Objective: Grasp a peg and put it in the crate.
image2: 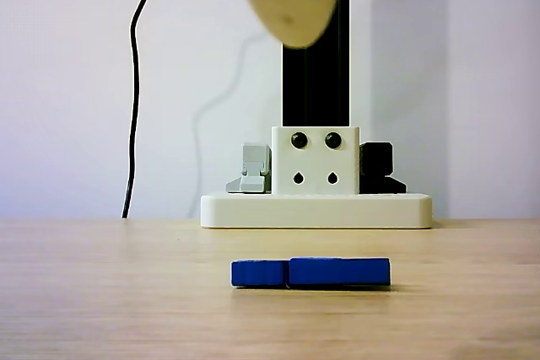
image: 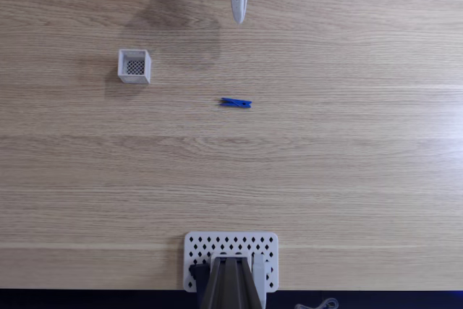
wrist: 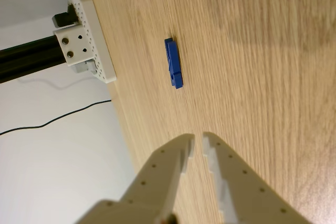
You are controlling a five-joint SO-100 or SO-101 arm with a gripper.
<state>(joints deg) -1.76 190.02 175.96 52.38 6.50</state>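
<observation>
Pincer (wrist: 198, 141) closed, holding nothing, hovering well short of the peg (image: 236, 103). Peg flat on table (image: 347, 164), well right of crate (image: 134, 66) in the fixed view. Open wide, come down over peg's middle, jaws across its thin sides

Blue peg (image: 236, 103) flat mid-table, white open-top crate (image: 134, 66) upright, well apart to its left
</observation>
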